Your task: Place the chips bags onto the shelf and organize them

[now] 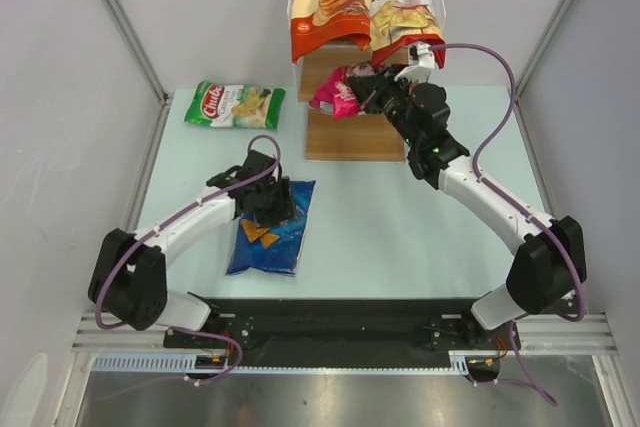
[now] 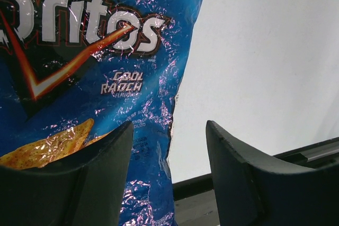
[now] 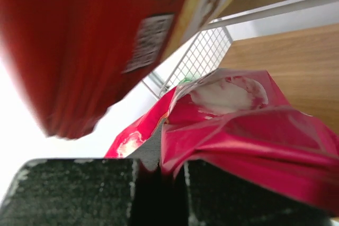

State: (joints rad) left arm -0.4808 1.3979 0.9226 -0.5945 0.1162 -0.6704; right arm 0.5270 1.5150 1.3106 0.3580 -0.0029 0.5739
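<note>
Pink bag (image 1: 336, 95) is being clamped by the right claw (image 1: 364, 87) at the shelf (image 1: 355, 137), probably needing release next; left claw (image 1: 268, 200), jaws apart, is hovering over the bench's (image 1: 400, 227) blue Doritos bag (image 1: 278, 239).

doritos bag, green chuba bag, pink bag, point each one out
doritos bag (image 1: 272, 239), top external view, lower half of its blue front
green chuba bag (image 1: 235, 105), top external view, middle of its front
pink bag (image 3: 238, 130), right wrist view, middle of its crinkled front

robot lab, white enclosure walls (image 1: 60, 97), aluminium rail (image 1: 590, 330)
</note>
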